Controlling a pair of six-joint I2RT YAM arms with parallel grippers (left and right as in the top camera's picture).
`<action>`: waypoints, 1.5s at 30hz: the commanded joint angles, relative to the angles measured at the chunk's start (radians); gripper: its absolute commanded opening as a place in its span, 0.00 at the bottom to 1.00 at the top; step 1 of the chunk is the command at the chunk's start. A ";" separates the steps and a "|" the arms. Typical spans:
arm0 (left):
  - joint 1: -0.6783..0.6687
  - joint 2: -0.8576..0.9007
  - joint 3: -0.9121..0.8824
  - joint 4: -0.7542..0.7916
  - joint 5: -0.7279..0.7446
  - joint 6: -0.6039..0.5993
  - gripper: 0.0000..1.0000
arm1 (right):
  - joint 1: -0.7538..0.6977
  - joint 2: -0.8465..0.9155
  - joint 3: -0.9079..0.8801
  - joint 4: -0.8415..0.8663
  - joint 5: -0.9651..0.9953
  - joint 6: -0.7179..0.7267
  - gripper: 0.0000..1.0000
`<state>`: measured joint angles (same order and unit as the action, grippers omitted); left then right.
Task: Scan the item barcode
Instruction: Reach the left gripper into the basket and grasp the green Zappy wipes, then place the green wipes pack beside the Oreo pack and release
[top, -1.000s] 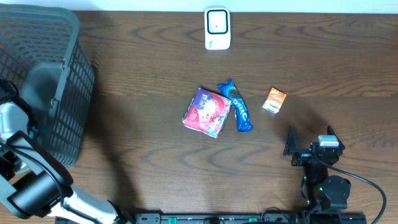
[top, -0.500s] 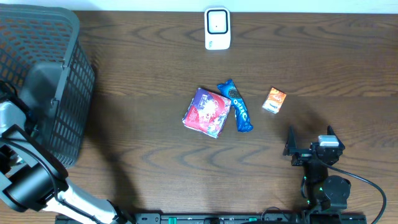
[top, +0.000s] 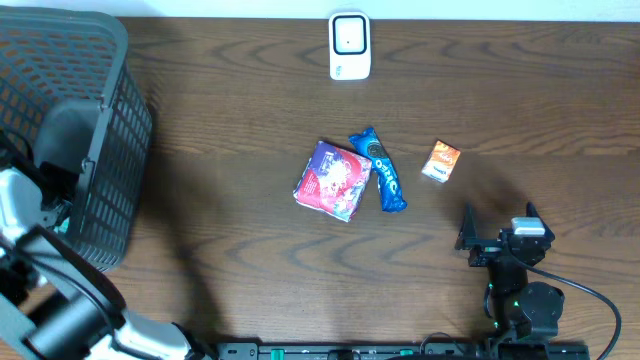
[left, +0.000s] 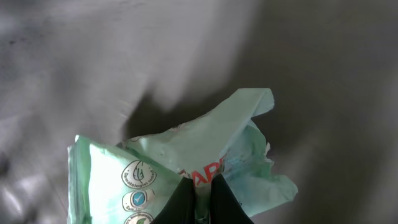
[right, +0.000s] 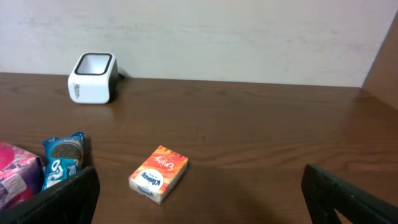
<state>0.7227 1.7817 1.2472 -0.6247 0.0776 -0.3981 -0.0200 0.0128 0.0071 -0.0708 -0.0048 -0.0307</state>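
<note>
In the left wrist view my left gripper (left: 200, 182) is shut, its two dark fingers pinching the film of a pale green packet (left: 186, 140) with red lettering and round badges. The packet hangs above a grey surface. From overhead, my left arm (top: 22, 205) reaches into the black mesh basket (top: 90, 60) at the far left, and its fingers are hidden there. The white scanner (top: 349, 45) stands at the table's far edge. My right gripper (top: 497, 232) rests open near the front right, holding nothing.
A pink packet (top: 333, 180), a blue Oreo packet (top: 386, 176) and a small orange tissue box (top: 441, 161) lie mid-table. The right wrist view shows the orange box (right: 158, 173) just ahead of the open right gripper (right: 200, 177), and the scanner (right: 93, 78) far left.
My left gripper has closed onto the green packet. In the overhead view the left arm has shifted slightly. The right arm has not moved.
</note>
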 joint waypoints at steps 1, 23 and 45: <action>-0.006 -0.204 0.009 0.041 0.162 0.012 0.08 | -0.007 -0.004 -0.002 -0.005 -0.004 -0.008 0.99; -0.669 -0.776 0.009 0.266 0.560 0.011 0.07 | -0.007 -0.004 -0.002 -0.005 -0.004 -0.008 0.99; -1.420 0.008 0.009 0.631 0.191 -0.045 0.47 | -0.007 -0.004 -0.002 -0.005 -0.005 -0.008 0.99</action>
<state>-0.6792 1.7527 1.2438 -0.0174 0.2844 -0.4149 -0.0200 0.0128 0.0071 -0.0715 -0.0048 -0.0307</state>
